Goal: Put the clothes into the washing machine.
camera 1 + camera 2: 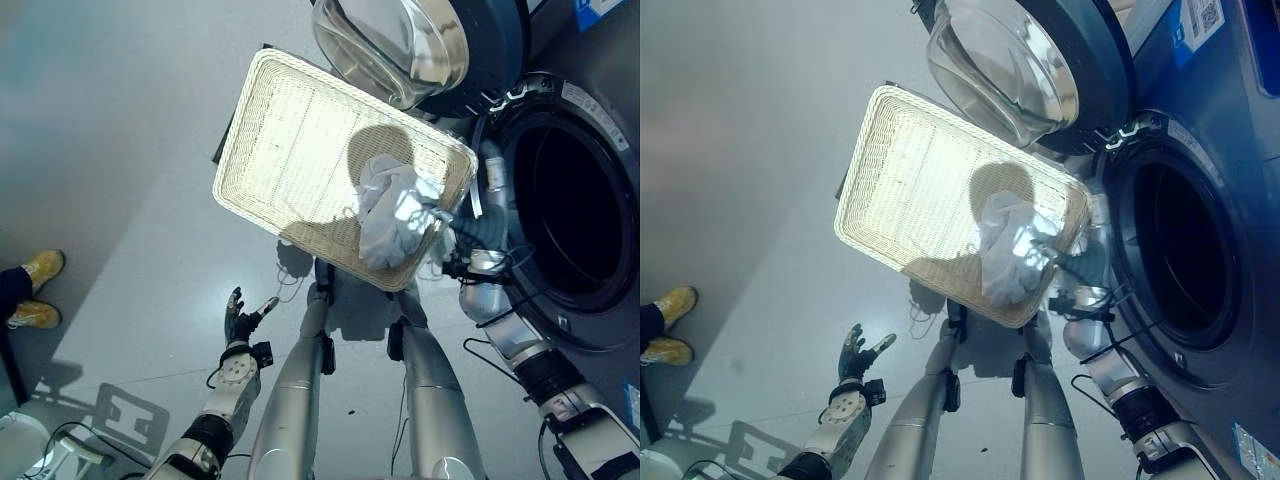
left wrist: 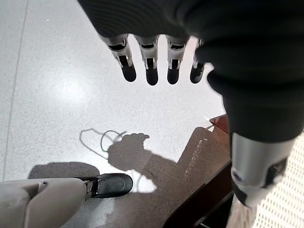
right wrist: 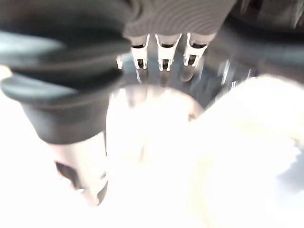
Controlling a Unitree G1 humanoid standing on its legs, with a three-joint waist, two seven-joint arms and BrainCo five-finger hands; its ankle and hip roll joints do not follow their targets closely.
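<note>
White garment point(image 1: 392, 210) lay in wicker basket point(image 1: 290, 140), right hand point(image 1: 452, 222) at it; washer drum point(image 1: 570, 215) at 3 o'clock; left hand point(image 1: 238, 318) fingers spread, empty.

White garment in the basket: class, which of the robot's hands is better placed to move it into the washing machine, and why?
Right. The right hand is at the white garment beside the open drum; the left hand hangs open over bare floor, away from the basket.

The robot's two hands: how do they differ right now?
The left hand hangs over bare floor with fingers straight, holding nothing. The right hand reaches to the wicker basket corner beside the washing machine, at the white garment; its grip is unclear. Both wear dark ribbed covers.
</note>
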